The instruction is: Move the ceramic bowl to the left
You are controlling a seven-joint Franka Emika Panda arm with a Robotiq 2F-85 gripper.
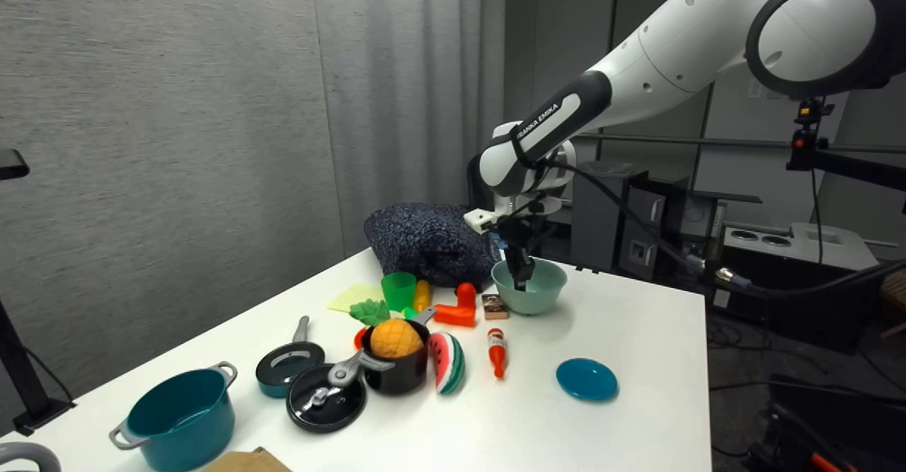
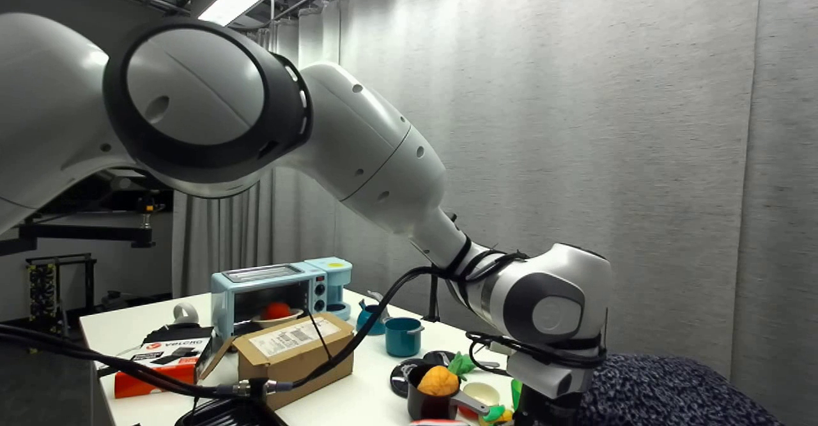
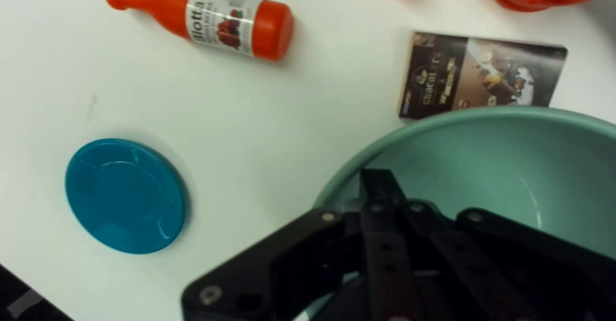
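The ceramic bowl point(image 1: 543, 296) is pale mint green and stands upright near the far edge of the white table in an exterior view. It fills the lower right of the wrist view point(image 3: 486, 167). My gripper point(image 1: 522, 277) points down into the bowl. In the wrist view the gripper's dark fingertips point(image 3: 382, 184) are together, just inside the bowl's rim, with nothing seen between them. I cannot tell whether they touch the wall. The arm and the picture's lower edge leave the bowl out of sight in an exterior view that shows the wrist point(image 2: 556, 343).
A chocolate box point(image 3: 481, 76) lies right beside the bowl. A red bottle point(image 3: 221, 20) and a flat blue disc point(image 3: 126, 196) lie nearby. Red toy pieces point(image 1: 459, 308), a watermelon slice point(image 1: 447, 363) and a black pot point(image 1: 398, 373) stand close. Dark fabric point(image 1: 432, 242) lies behind.
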